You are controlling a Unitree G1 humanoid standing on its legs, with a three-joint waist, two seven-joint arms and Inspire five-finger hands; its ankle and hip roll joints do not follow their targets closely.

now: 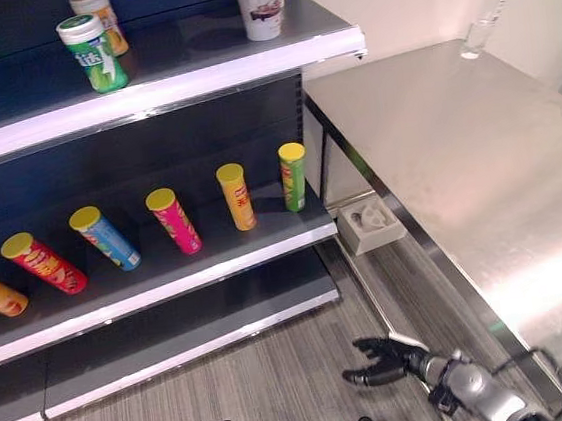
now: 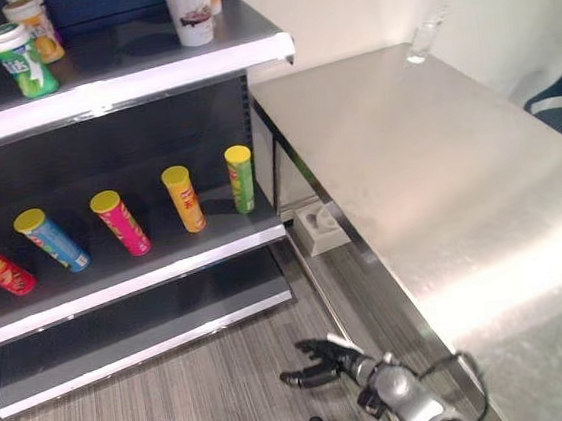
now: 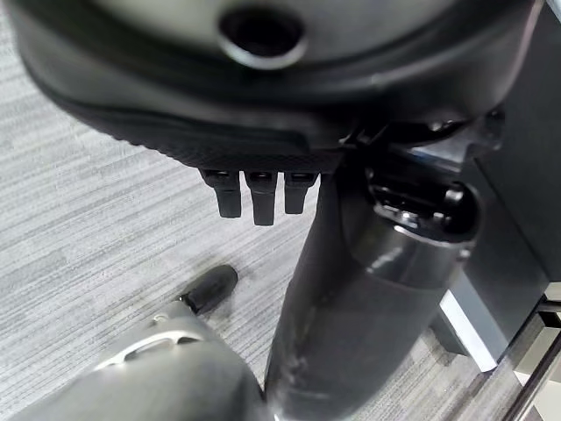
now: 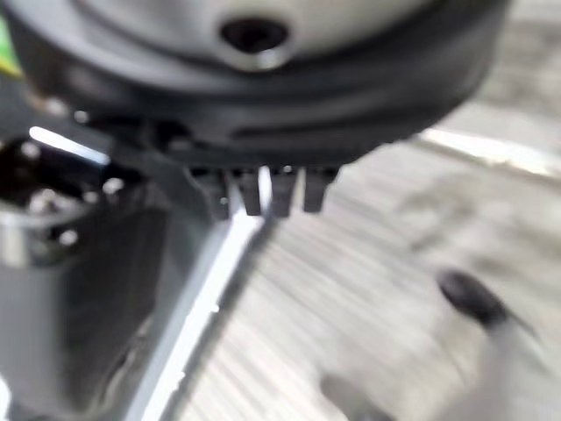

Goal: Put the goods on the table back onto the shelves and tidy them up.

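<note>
Steel table [image 1: 479,180] edge beside shelves [image 1: 167,273]

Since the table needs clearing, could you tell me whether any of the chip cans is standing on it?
No: the steel table carries a clear water bottle at its far end, while the chip cans stand on the middle shelf.
</note>
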